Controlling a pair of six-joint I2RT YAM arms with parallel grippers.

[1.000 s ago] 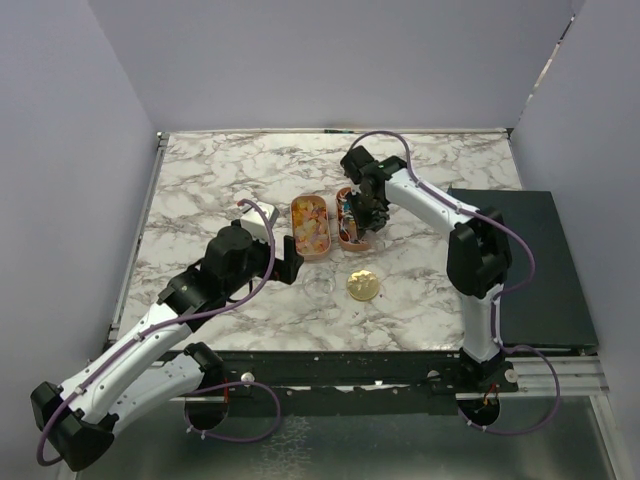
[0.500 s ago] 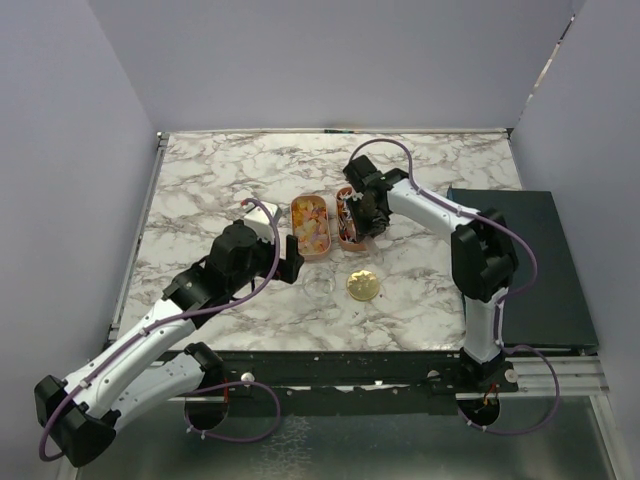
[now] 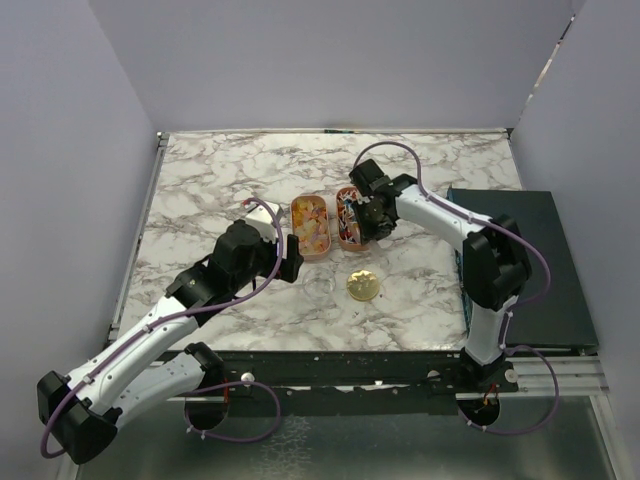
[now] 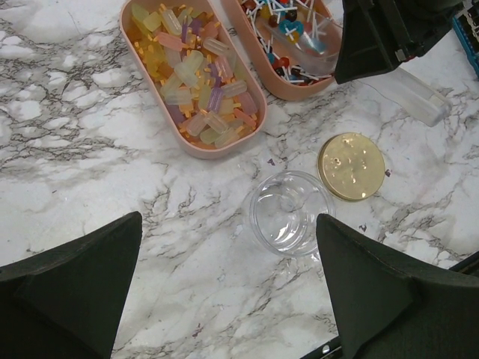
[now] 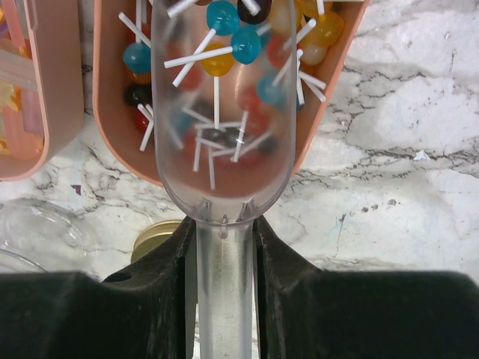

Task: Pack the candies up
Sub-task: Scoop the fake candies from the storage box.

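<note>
Two trays (image 4: 218,152) of candies (image 4: 196,84); one jar (image 4: 290,213); one lid (image 4: 351,166); one scoop (image 5: 222,161)

Gold lid (image 4: 351,166) just R of clear jar (image 4: 290,212), trays (image 4: 213,152) behind.

Overhead, two wrist close-ups — lid (image 3: 362,285) shared

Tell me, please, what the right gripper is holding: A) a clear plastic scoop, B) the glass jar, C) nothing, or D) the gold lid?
A: the right gripper is closed on the handle of the clear plastic scoop, its bowl over the lollipop tray.
</note>
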